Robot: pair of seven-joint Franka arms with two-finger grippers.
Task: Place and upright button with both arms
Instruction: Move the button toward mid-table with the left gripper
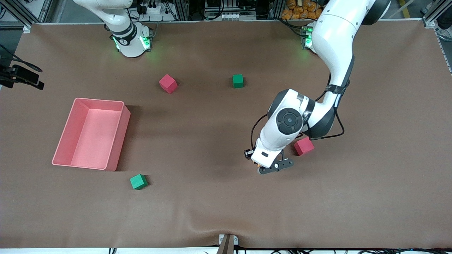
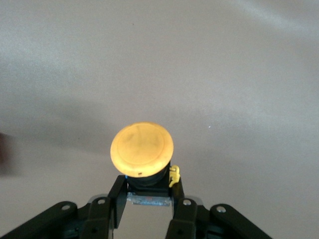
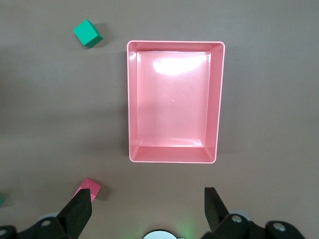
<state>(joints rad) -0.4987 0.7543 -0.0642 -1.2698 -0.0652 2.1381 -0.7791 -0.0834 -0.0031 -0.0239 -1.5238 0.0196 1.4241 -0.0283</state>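
My left gripper (image 2: 148,186) is shut on the button's black body, and the round orange cap (image 2: 142,149) sticks out past the fingertips over bare brown cloth. In the front view the left gripper (image 1: 269,167) hangs low over the table beside a red cube (image 1: 304,146); whether the button touches the cloth I cannot tell. My right gripper (image 3: 148,204) is open with nothing between its fingers, high above the table near the right arm's base. Its hand is at the left edge of the front view.
A pink bin (image 1: 120,141) stands toward the right arm's end, seen from above in the right wrist view (image 3: 130,99). A green cube (image 1: 138,181) lies near it. Another red cube (image 1: 167,83) and green cube (image 1: 238,80) lie nearer the bases.
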